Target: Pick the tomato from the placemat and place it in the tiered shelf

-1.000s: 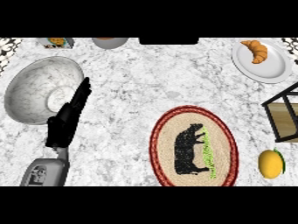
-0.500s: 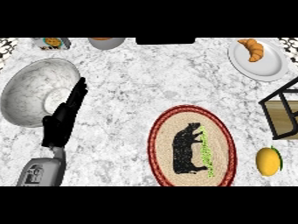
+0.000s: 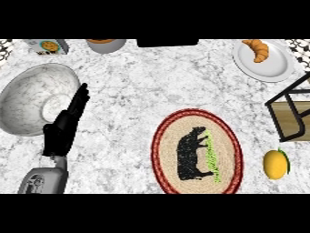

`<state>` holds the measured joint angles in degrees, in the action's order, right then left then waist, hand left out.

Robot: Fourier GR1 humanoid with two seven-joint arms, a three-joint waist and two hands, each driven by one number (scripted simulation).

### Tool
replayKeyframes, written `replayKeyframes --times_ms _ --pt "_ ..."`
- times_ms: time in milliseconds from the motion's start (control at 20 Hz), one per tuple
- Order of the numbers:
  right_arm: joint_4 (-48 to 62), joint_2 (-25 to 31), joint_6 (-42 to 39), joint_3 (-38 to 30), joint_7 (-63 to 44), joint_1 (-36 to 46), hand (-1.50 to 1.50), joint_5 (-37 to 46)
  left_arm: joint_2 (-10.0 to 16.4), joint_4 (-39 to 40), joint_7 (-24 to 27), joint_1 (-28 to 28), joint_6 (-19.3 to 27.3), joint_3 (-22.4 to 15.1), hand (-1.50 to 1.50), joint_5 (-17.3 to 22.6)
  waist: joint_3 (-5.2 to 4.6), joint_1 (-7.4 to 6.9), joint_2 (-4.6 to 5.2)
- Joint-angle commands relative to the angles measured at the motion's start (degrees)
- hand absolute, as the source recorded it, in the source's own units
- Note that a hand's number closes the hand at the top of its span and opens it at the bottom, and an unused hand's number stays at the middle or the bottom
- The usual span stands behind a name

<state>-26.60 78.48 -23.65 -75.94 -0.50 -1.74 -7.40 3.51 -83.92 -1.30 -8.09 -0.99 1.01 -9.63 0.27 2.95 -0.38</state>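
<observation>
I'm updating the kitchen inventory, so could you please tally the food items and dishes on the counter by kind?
Croissant: 1
Yellow-orange fruit: 1
Plate: 1
Bowl: 1
Grey cup, cut off at the far edge: 1
Food box, at the far left edge: 1
Total: 6

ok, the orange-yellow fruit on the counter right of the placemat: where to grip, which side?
Take the fruit round its body from above, fingers closing across its narrower width. It lies alone on the counter, apart from the placemat and the shelf, so the top and both flanks look free. Probably the right hand's job; only the left hand shows, open, far left.
</observation>
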Motion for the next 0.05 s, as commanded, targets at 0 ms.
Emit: replayKeyframes --times_ms 0 --pt "6.6 0.8 -5.3 -2.9 6.6 -6.4 -1.5 0.0 1.2 0.3 0.2 -0.6 -1.3 1.3 0.0 1.4 0.05 -0.33 0.03"
